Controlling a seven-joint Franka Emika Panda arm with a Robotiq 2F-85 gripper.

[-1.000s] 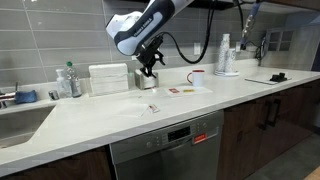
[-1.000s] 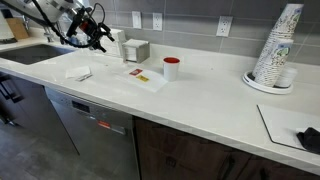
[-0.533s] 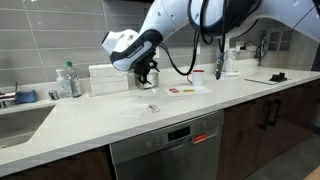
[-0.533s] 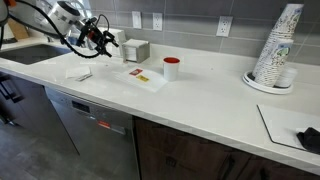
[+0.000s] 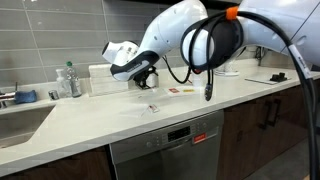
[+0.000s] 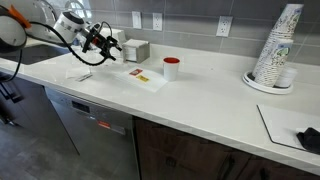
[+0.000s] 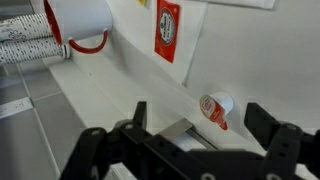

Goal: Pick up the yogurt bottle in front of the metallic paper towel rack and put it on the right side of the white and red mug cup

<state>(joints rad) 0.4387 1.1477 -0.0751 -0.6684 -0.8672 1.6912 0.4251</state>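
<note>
Now the black two-fingered gripper [image 7: 200, 128] has swung lower and tipped toward the small shiny metal towel rack [image 6: 136, 50]; its fingers are spread, holding nothing; the little white yogurt bottle with the red top [image 7: 214, 107] sits before that rack (framed between the fingers); the red-rimmed white mug [image 6: 171, 68] waits beyond the rack; grasping seems next.

saw the white and red mug cup [image 6: 171, 68] upright, white body, red around the top. found the metallic paper towel rack [image 6: 136, 50], boxy and shiny, near the mug. spotted the yogurt bottle [image 7: 215, 108], small, white with red, well apart from the mug.
</note>
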